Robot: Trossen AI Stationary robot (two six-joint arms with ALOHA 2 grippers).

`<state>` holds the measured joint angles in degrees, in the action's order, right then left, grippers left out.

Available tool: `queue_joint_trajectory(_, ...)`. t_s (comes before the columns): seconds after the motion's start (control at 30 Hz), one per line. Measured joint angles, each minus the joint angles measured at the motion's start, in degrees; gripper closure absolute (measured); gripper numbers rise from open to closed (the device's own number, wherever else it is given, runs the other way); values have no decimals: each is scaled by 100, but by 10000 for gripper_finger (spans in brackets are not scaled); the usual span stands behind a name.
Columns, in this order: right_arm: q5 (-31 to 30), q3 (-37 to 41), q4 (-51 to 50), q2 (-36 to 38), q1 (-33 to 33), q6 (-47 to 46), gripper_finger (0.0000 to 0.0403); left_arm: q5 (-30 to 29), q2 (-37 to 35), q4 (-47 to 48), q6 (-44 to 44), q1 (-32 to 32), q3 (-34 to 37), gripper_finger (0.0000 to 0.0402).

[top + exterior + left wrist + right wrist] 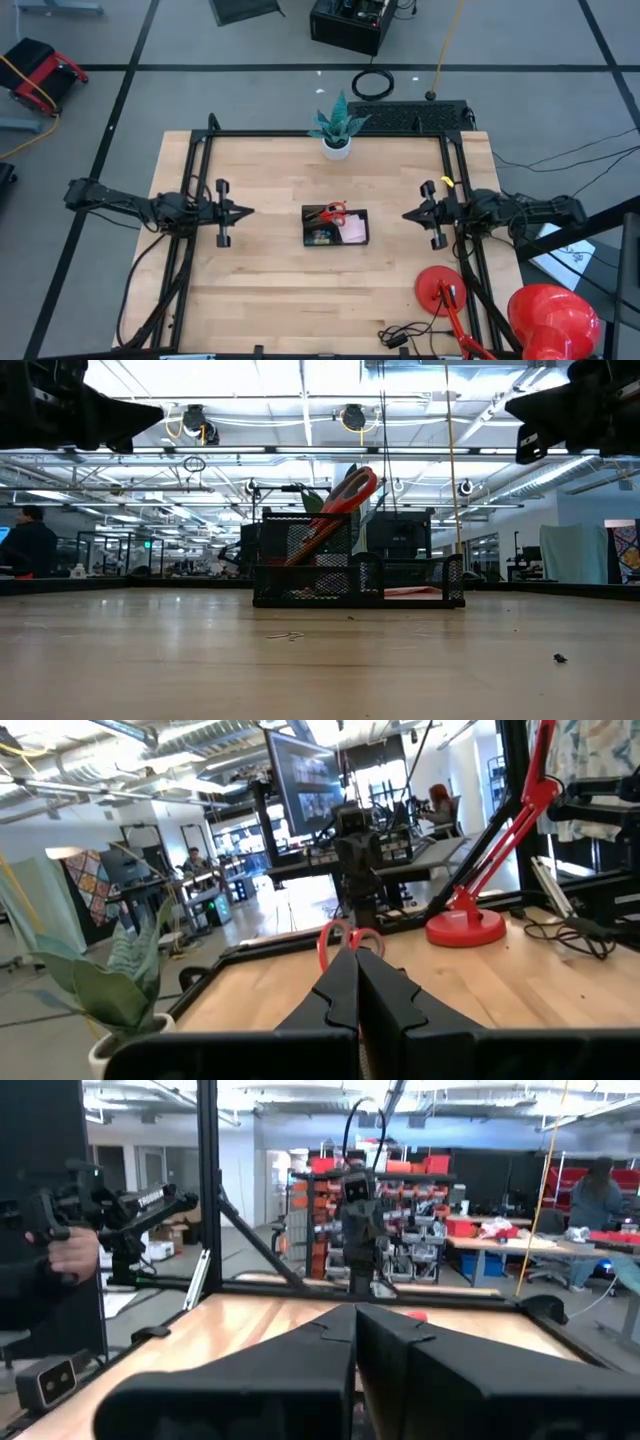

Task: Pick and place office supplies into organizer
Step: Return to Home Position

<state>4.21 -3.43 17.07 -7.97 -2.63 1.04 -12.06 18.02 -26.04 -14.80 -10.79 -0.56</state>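
A black mesh desk organizer [335, 238] sits at the centre of the pale wooden worktop [270, 300], red-handled scissors [334, 211] leaning in its tall compartment, its long axis running 9 to 3 o'clock. It lies at 3 o'clock from the left arm [150, 207] and 9 o'clock from the right arm [520, 210], roughly equally near, well apart from both. Both arms reach level above the worktop, jaws pressed together and holding nothing.

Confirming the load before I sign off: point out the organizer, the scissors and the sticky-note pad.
organizer [336, 244], high view, black outer wall.
scissors [334, 211], high view, red handles.
sticky-note pad [353, 230], high view, pink top face.
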Motion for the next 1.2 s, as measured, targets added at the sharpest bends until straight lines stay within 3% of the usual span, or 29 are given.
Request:
queue_joint_trajectory(0.4, 24, 82, 72, 53, 1, -102, 403, -3, 24, 495, 606, 0, -4, 383)
queue_joint_trajectory(0.73, 30, 89, 150, 51, -1, -378, 397, -3, 34, 529, 613, 0, -7, 398)
queue_joint_trajectory(1.2, 30, 97, 150, 51, -1, -339, 395, -3, 33, 527, 612, 0, -7, 356)
